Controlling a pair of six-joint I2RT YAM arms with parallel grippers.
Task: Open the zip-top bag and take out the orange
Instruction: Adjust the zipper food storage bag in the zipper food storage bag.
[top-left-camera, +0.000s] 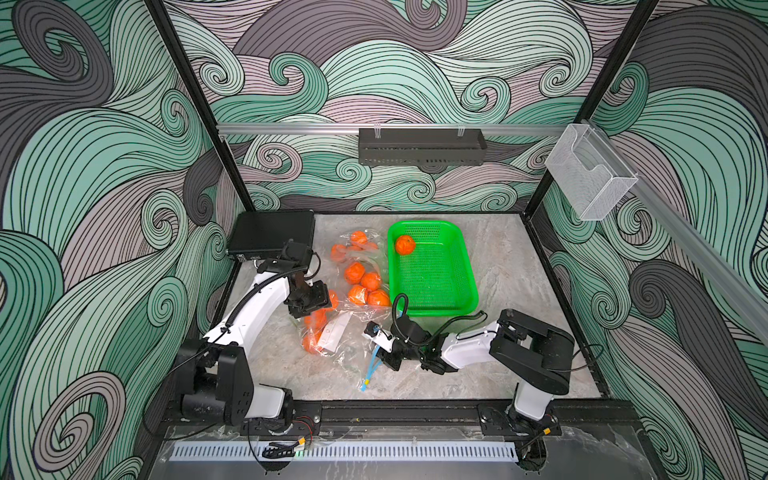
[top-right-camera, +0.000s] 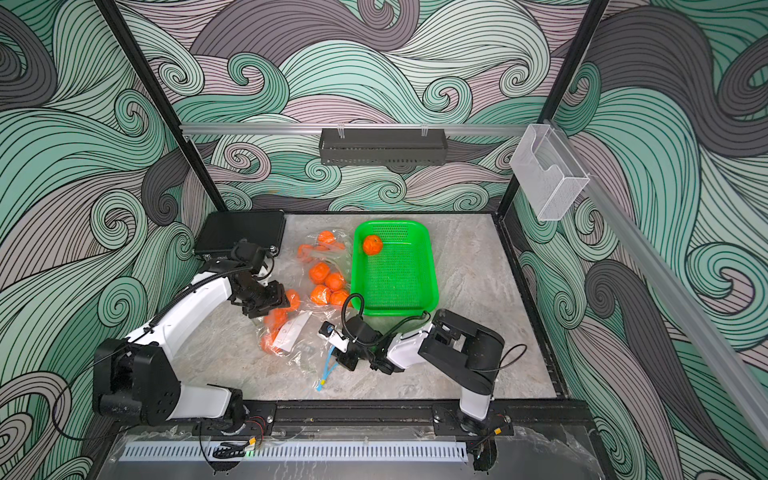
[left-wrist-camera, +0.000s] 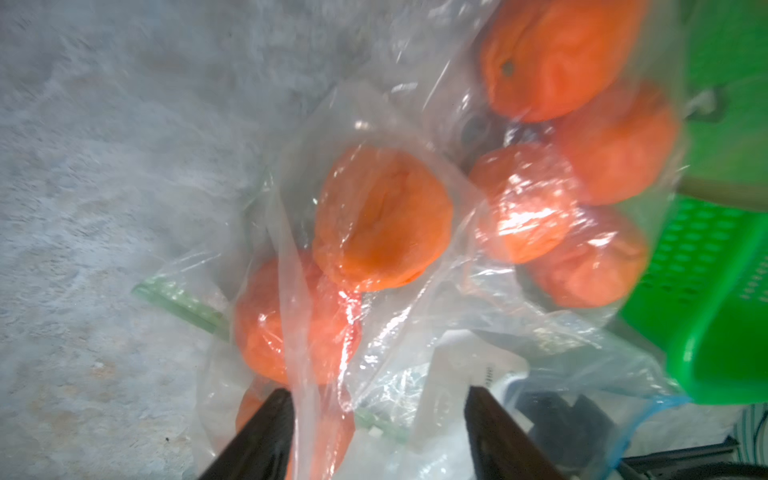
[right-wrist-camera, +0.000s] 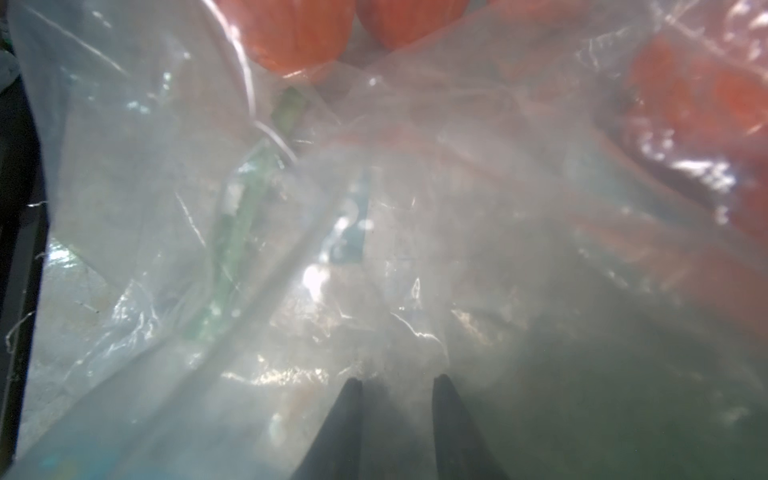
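Left claw (left-wrist-camera: 380, 392) is wide open, right claw (right-wrist-camera: 398, 380) partly open, so the unpinned clear plastic zip-top bag (left-wrist-camera: 395, 104) may just slide, round orange fruit (left-wrist-camera: 382, 216) inside.

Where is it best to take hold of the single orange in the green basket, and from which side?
Grip the orange across its round middle, coming from above: it lies in a far corner of the green basket, close to two walls, so a sideways approach looks blocked.
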